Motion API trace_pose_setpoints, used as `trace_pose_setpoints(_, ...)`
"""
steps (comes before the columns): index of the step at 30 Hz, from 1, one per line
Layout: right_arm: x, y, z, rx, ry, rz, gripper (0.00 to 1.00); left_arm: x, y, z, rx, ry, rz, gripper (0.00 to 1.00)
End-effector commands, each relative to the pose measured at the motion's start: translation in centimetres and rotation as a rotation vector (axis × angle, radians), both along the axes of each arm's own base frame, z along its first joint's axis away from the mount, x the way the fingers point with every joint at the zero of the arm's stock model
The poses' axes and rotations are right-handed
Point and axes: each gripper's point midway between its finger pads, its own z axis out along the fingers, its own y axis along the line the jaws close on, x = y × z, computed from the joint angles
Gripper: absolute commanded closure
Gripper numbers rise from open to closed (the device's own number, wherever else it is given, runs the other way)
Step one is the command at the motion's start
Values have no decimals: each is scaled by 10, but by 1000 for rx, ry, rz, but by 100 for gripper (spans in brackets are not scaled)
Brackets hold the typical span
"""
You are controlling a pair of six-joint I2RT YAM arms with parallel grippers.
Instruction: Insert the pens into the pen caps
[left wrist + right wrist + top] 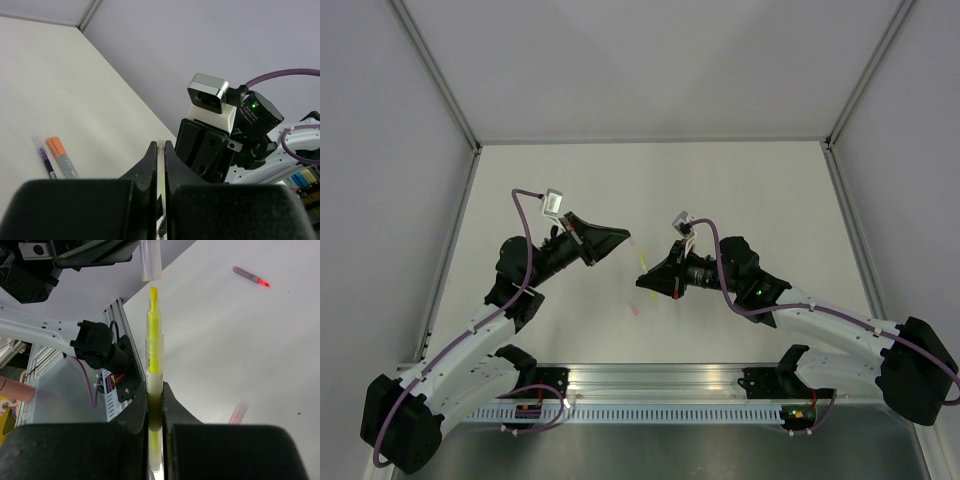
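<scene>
My right gripper (155, 392) is shut on a yellow pen (154, 347), tip bare and pointing away from the jaws. My left gripper (161, 150) is shut on a clear pen cap (161, 146). In the right wrist view the cap (150, 260) hangs just beyond the pen tip, a small gap apart and nearly in line. In the top view the left gripper (618, 240) and right gripper (650, 282) face each other above the table's middle, the yellow pen (642, 263) between them. A pale pink cap (238, 412) lies on the table.
A dark purple pen (46, 160) and a grey pen with an orange tip (62, 156) lie side by side on the table. A pinkish pen with a red tip (250, 277) lies farther off. The aluminium rail (660, 380) runs along the near edge.
</scene>
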Motion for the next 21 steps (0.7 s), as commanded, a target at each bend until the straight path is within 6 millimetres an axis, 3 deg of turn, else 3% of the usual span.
trace_pose_setpoints(1,-3,4,21,57,-45,28,100,1,3,18,-43,-11,20,98)
trace_pose_setpoints(21,-1,7,18,54,-35,29,100,2,-3,15,-60,9,-15,98)
